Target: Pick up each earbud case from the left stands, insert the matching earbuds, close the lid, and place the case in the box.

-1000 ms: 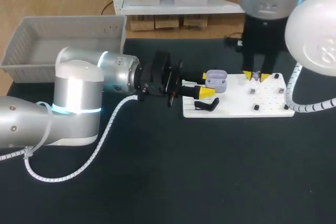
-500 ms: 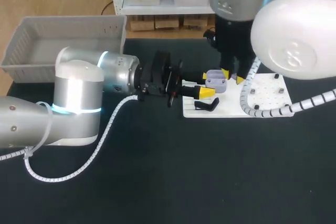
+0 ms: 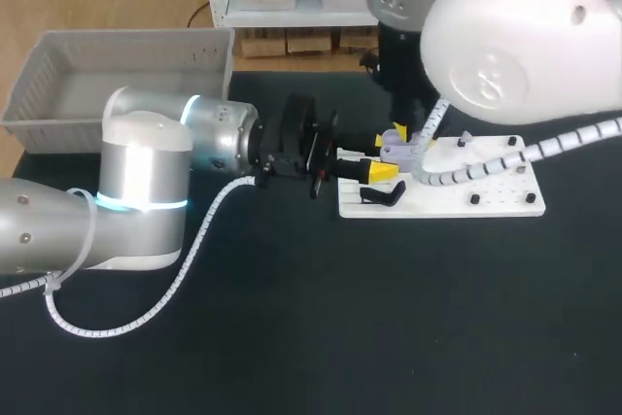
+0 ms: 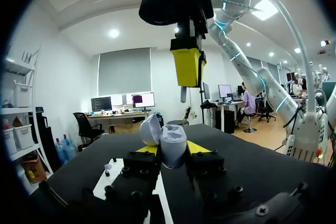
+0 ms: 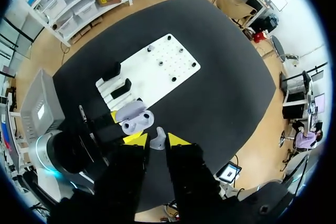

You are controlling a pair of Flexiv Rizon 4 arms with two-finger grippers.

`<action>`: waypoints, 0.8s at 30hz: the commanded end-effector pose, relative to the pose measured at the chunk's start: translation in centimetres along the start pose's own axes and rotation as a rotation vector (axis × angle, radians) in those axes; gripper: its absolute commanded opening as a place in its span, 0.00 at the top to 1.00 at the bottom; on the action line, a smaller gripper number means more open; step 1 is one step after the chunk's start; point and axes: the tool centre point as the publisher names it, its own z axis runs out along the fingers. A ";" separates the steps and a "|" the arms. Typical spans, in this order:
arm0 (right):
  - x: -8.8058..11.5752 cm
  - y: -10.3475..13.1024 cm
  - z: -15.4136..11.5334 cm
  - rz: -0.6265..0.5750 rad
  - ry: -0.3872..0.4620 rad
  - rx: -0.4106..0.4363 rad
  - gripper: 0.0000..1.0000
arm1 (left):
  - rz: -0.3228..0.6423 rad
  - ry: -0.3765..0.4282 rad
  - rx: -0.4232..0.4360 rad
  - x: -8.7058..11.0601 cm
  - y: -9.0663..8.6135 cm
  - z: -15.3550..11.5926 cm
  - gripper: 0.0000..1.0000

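Lavender-grey plastic, smooth and rounded: the earbud case [image 4: 173,141] is pinched by its lower body between the fingers of the left gripper [image 4: 172,149], which close on it from two sides. Its lid [image 4: 149,129] is swung open, and from above, in the right wrist view, two hollows in the body face upward, apparently both unfilled. The left arm holds the case level over the left edge of the white board [image 3: 486,196], clear of the black stand [image 3: 384,194] at the board's near left corner. I judge this is so that the mouth is steady and open to the other arm.

The right gripper [image 5: 156,141] hangs directly above the case, fingers pointing down and set narrow on a small grey earbud [image 5: 157,138] nipped between the yellow tips. In the left wrist view one of those tips stands straight over the open case, apart from it. The pose suits lowering the earbud into a hollow, so the step in hand looks like insertion. The earbud must line up with its hollow, or it may catch on the rim.

The grey box [image 3: 126,85] sits at the desk's far left corner, well apart from the case.
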 end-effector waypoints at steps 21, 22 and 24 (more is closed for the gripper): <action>-0.3 1.7 1.8 0.011 0.051 0.033 1.00 | 0.001 0.002 -0.003 0.0 -0.1 0.0 1.00; -0.2 1.7 1.8 0.011 0.053 0.033 1.00 | 0.001 0.002 -0.003 0.0 -0.1 0.0 1.00; -0.2 1.7 1.9 0.011 0.054 0.033 1.00 | 0.001 0.002 -0.003 0.0 -0.1 0.0 1.00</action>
